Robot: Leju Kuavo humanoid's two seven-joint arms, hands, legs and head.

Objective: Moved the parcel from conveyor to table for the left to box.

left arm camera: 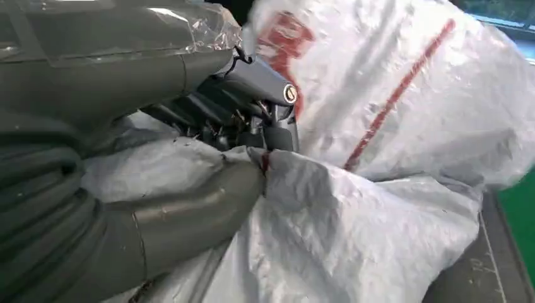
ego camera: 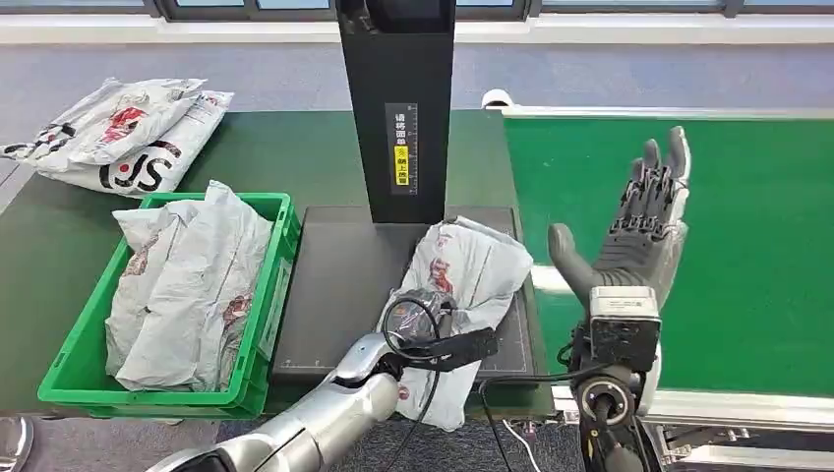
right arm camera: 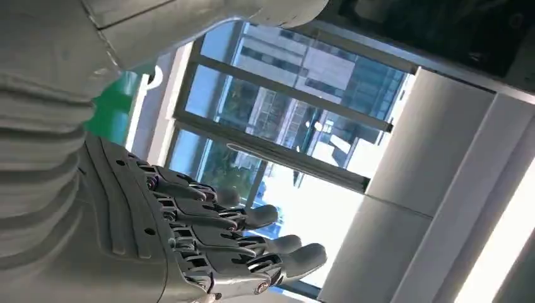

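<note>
**Dark green table, parcel gripped on the scale pad**

Dark green table (ego camera: 295,147) w/ a green conveyor (ego camera: 747,246) butting its right side; windows run along the back.

Left hand (left arm camera: 208,158) is clamped on the parcel (ego camera: 470,280): in the left wrist view the thumb sits under a fold of the white plastic and the darker fingers (left arm camera: 252,113) press from the other side, bag crumpled between them. From the head view that hand is mostly hidden behind its wrist camera and cables. Parcel is a grey-white poly mailer w/ red print, lying on the black scale pad (ego camera: 339,285), its near end hanging over the table's front edge.

Just behind the parcel stands the black scanner post (ego camera: 396,98) w/ a yellow label. Left of the left hand, beside the pad, a green crate (ego camera: 264,324) holds more mailers. Further back-left, a pile of mailers (ego camera: 128,138) on the table.

Right hand (ego camera: 639,221) is raised over the conveyor, well apart from the parcel, fingers straight and spread, holding nothing.
</note>
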